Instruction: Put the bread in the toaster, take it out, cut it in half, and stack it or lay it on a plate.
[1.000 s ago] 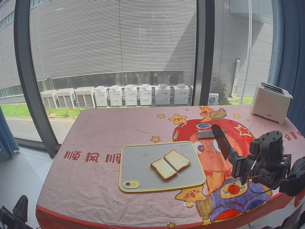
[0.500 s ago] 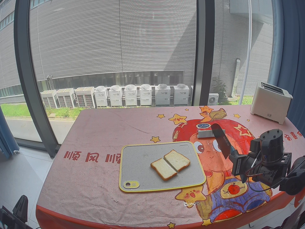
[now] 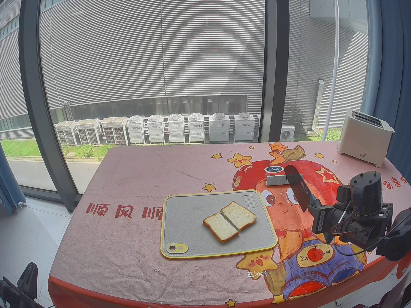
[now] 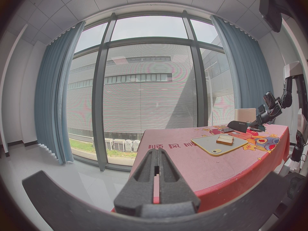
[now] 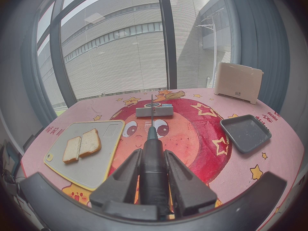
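Pink cartoon tablecloth (image 3: 141, 172), lower frame: bread (image 3: 229, 221), cut in two, lies on the central grey board (image 3: 188, 219). Lower right, my right gripper (image 3: 319, 218), clamped on the knife (image 3: 298, 188), has risen slightly; cutting looks done, plating remains.

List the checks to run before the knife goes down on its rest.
1. Grip on the knife: the right gripper is shut on the handle. Ok.
2. Bread cut: two halves lie side by side on the board. Ok.
3. Blade clear of the bread: it is held over the cloth, beside the board. Ok.
4. Rest free: nothing lies on it. Ok.
5. Blade lined up with the rest: cannot tell.
6. Plate ready: it sits flat on the table with nothing on it. Ok.
7. Left gripper out of the way: it is shut and off the table's edge. Ok.
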